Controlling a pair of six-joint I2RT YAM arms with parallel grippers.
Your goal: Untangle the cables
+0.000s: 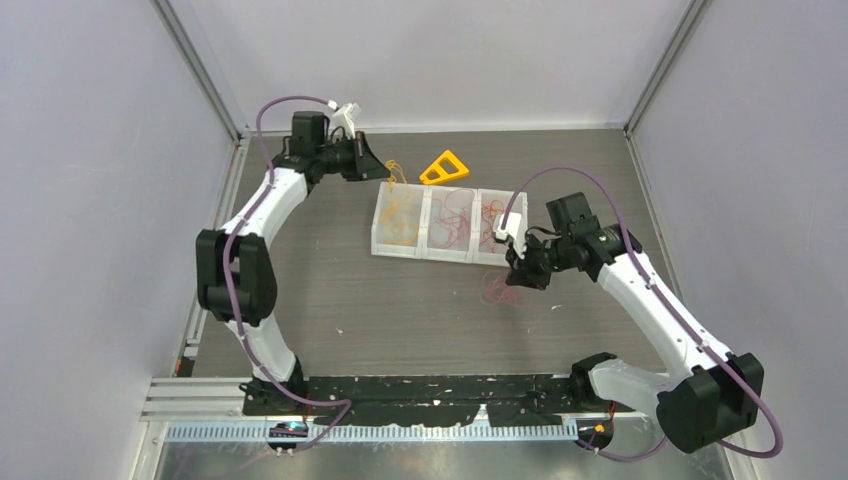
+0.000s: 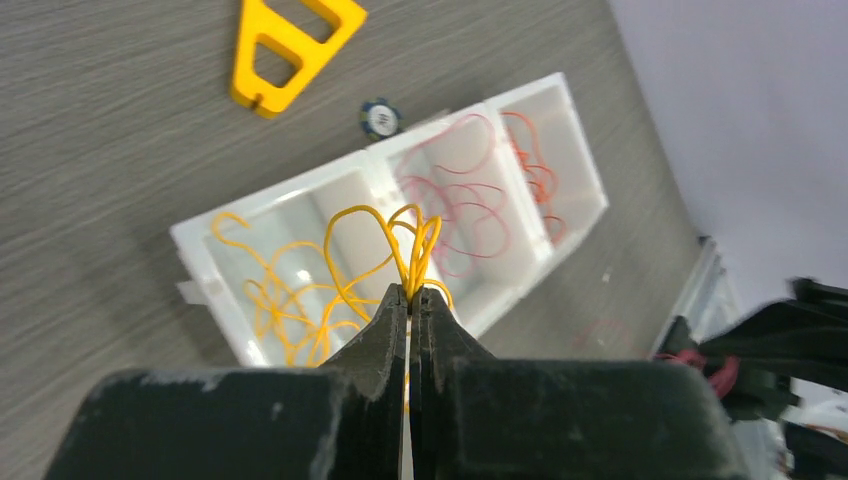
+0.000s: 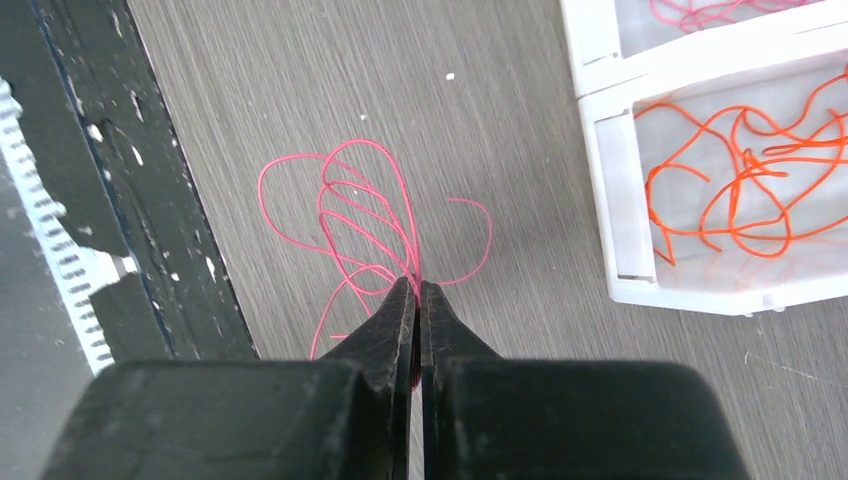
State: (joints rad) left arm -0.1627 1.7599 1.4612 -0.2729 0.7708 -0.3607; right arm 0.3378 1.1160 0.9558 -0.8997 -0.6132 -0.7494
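currently the left gripper has its jaws clenched on a loop of yellow cable, held over the yellow compartment of the white tray, evidently for sorting by colour. the right gripper has its jaws clenched on a bunch of pink cable whose loops hang at the tabletop near the tray's front wall, well apart from the yellow strand. orange cables fill the end compartment, a yellow triangular piece lies beyond the tray, and the tray wall stands between the pink bunch and the pink compartment.
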